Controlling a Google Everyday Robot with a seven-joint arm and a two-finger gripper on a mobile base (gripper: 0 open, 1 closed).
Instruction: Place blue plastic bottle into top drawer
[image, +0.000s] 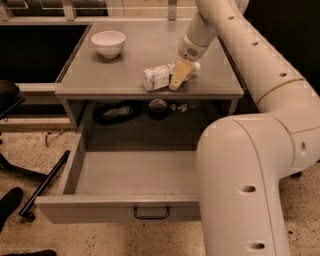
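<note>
We take the table (80, 75) as our landmark. Left of it and lower, on the speckled floor (100, 240), a black rod (45, 185) lies slanted just beside the left wall of the drawer (135, 172).

On the table's back left part stands a white bowl (108, 43), upright and well apart from the other things on the top.

Under the table's top, the drawer is pulled out toward us. It is plain grey inside, with a dark handle (151, 214) in the middle of its front panel. In the recess just under the table's top, in the back part of the drawer, we see a dark flat thing (116, 112) on the left and a round dark thing (158, 107) near the middle. We cannot tell what they are.

The bottle (157, 77) lies on its side near the table's front edge, a little right of the middle, its cap pointing right. It is on the top, not in the drawer.

The gripper (177, 80) is down at the bottle's right part, crossing in front of it and seeming to touch it. Whether it is open or closed on the bottle we cannot tell.

The white arm (240, 190) rises from there over the table's right back part and bends down past the table's right side. Its bulk covers the drawer's right front corner.
</note>
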